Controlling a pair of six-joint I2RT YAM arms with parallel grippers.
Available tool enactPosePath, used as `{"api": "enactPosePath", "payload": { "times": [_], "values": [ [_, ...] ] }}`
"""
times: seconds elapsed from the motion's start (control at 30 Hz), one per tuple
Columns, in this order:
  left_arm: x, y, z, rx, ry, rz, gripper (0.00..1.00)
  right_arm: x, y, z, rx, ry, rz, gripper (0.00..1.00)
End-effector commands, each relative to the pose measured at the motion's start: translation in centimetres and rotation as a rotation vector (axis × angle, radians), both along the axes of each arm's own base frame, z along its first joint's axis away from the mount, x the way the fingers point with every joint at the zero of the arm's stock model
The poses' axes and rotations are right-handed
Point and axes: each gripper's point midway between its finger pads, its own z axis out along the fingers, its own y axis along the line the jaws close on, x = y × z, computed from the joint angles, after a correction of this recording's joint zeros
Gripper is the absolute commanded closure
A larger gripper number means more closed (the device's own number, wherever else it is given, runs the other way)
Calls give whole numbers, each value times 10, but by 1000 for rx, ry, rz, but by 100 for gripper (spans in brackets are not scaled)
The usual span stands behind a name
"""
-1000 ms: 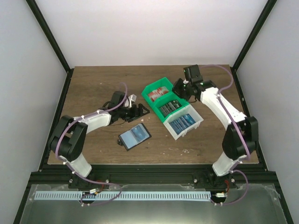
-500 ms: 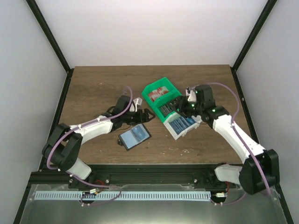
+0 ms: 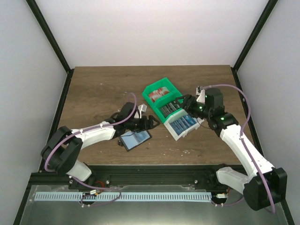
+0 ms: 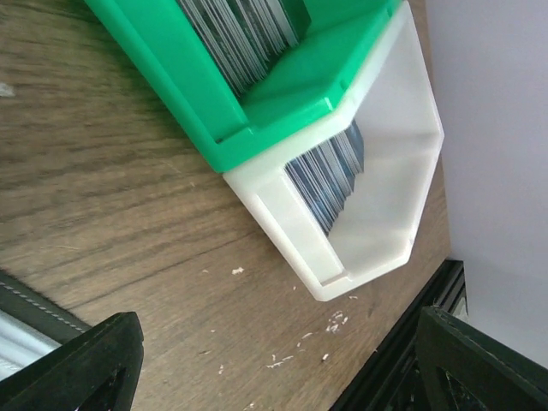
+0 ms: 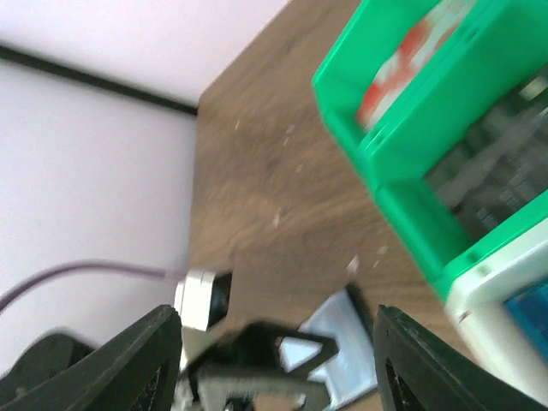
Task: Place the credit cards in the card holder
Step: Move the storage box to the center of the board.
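The card holder (image 3: 136, 140) lies open on the table, its greyish-blue inside facing up. My left gripper (image 3: 147, 123) hovers just behind its far edge, open and empty; in its wrist view the left gripper (image 4: 278, 342) shows bare wood and the bins beyond the open fingers. The blue credit cards (image 3: 182, 124) stand on edge in a white bin (image 3: 193, 126); the credit cards (image 4: 330, 175) also show in the left wrist view. My right gripper (image 3: 182, 104) hangs open over the bins. In the blurred right wrist view the right gripper (image 5: 274, 342) holds nothing, and the card holder (image 5: 347, 347) shows below it.
Two joined green bins stand behind the white one: the far green bin (image 3: 158, 91) holds red cards, the nearer green bin (image 3: 171, 109) dark cards. Small white crumbs (image 4: 334, 321) lie on the wood near the table's front rail (image 3: 150, 168).
My right arm swung from behind the green bins toward the near side, over them, and its gripper went from shut to open. My left gripper moved right and nearer, to the holder's far edge.
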Motion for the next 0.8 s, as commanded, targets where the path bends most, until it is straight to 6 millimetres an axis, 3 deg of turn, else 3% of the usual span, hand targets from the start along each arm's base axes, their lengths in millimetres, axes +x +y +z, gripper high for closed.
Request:
{"api": "enactPosePath", "payload": {
  "times": [0.0,0.37,0.5,0.77],
  "values": [
    [0,-16,2,-23,3,-2,11,32,-56,21,-144,-121,-339,38],
    [-16,-54,-28,24,72,-25,12,52,-157,-2,-446,-173,-892,34],
    [-19,-64,-43,38,98,-26,12,52,-161,-2,-457,-176,-915,33],
    [-14,-73,-55,-10,179,44,19,48,-149,0,-407,-181,-847,29]
  ]
}}
